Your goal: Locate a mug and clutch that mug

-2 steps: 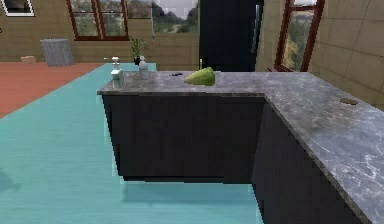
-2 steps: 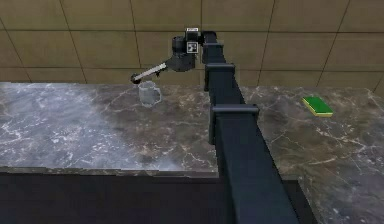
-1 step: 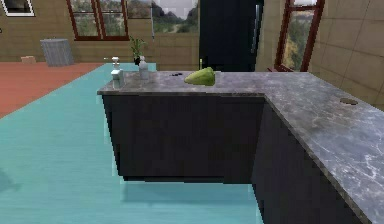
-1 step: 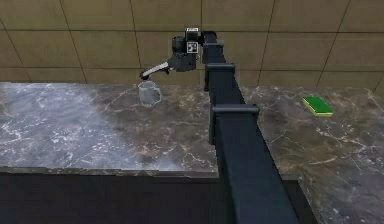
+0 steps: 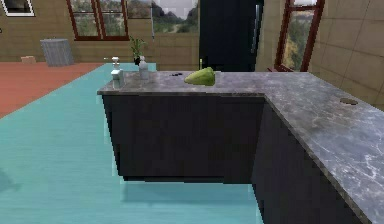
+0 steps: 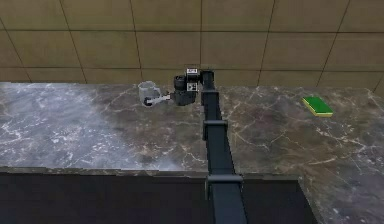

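In the arm side view my dark arm [image 6: 215, 140] reaches across a grey marble counter [image 6: 70, 125] toward the tan tiled wall. The gripper [image 6: 157, 100] sits at its far end, left of the two white marked squares. A small pale, glassy mug-like thing [image 6: 146, 91] is right at the fingers, over the counter's back part. I cannot tell whether the gripper holds it or whether it stands on the counter.
A flat green sponge-like block [image 6: 318, 105] lies on the counter at the arm side view's right. The forward view has an L-shaped dark-fronted counter [image 5: 300, 110] with a green leafy lump [image 5: 201, 76] and small items [image 5: 118, 72], a dark fridge [image 5: 228, 35] and a teal floor [image 5: 50, 140].
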Tool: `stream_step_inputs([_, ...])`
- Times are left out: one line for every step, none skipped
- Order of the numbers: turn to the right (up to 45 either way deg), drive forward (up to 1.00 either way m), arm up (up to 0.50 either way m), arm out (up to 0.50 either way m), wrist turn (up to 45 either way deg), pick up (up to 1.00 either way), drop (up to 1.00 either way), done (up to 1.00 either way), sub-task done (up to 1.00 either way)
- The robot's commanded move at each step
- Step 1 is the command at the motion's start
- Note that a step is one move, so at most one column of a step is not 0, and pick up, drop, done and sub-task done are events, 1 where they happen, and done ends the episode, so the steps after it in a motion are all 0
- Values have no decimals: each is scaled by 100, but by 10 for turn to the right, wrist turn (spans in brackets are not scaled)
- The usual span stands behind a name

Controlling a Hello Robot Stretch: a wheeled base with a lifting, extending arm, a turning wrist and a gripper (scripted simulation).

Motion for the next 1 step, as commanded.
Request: stream_step_inputs([0,0,0,0,0,100,0,0,0])
